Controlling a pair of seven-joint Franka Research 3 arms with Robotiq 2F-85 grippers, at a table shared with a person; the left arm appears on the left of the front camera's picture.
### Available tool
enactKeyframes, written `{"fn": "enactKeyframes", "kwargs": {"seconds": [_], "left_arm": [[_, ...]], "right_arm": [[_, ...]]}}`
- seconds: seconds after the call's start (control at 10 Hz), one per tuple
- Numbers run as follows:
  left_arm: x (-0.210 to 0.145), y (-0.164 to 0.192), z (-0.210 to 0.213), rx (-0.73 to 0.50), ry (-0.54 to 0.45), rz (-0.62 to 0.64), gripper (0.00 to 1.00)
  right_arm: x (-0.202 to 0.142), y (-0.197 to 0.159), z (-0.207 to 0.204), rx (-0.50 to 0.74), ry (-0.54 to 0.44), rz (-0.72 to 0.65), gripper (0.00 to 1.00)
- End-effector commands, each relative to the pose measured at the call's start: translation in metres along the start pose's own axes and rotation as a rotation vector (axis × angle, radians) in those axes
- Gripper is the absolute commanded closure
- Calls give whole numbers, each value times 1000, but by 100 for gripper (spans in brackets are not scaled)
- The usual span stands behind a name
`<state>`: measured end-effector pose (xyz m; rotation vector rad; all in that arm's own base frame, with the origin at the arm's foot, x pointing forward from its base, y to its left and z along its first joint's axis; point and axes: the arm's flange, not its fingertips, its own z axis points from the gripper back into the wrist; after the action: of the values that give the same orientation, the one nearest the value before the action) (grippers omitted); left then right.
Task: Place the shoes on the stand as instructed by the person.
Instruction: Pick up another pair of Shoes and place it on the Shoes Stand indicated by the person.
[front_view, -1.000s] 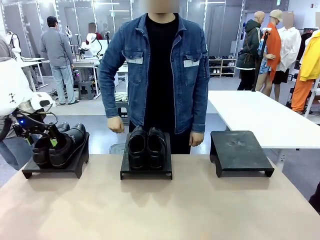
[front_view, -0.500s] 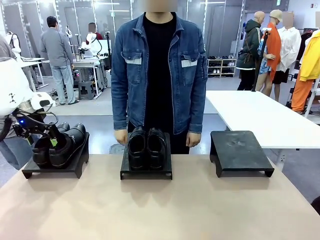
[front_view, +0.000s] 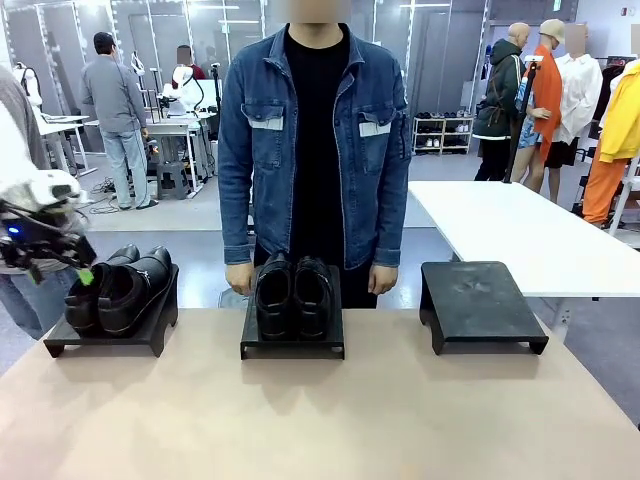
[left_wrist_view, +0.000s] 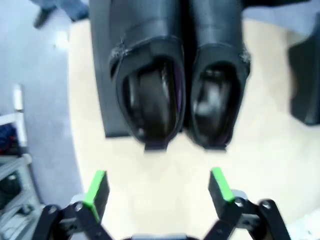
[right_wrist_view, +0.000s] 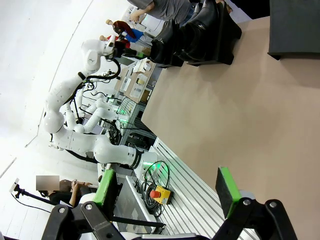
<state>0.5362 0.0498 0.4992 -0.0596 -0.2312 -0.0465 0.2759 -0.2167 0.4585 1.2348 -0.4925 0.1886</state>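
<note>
Shoes sit in two pairs on stands along the far edge of the tabletop (front_view: 320, 420) in the front view. One pair (front_view: 120, 288) rests on the black stand (front_view: 110, 335) at the far left corner, the second pair (front_view: 293, 295) on the middle stand (front_view: 292, 343), and the third stand (front_view: 480, 300) toward the far right corner carries nothing. Behind the middle stand the person (front_view: 316, 150) in a blue denim jacket stands with both arms hanging, hands (front_view: 240, 277) just above the far edge. My left gripper (front_view: 75, 270) hovers off the left edge, just beside the heels of the left pair and apart from them; its jaws stand wide and hold nothing.

From my left wrist, my green pads (left_wrist_view: 96, 187) rise far apart at the bottom, spread with nothing between them. Ahead of them lie the left pair of shoes (left_wrist_view: 180, 85), heels toward me, side by side and touching, on their dark stand (left_wrist_view: 102, 100). The picture is blurred, so finer detail of the shoes escapes me.

From my right wrist, my right gripper (right_wrist_view: 167, 192) has its jaws wide and empty over bare tabletop (right_wrist_view: 240, 115). Far off along the edge, a pair of shoes (right_wrist_view: 192, 35) rests on its stand, with my white left arm (right_wrist_view: 90, 55) reaching beside it. A corner of another black stand (right_wrist_view: 295, 30) shows nearer.
</note>
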Motion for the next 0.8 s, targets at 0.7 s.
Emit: {"fn": "enactKeyframes", "kwargs": {"seconds": [0.7], "left_arm": [[-196, 162, 19, -1057, 53, 1, 0]], "right_arm": [[1, 1, 2, 6, -3, 17, 0]]}}
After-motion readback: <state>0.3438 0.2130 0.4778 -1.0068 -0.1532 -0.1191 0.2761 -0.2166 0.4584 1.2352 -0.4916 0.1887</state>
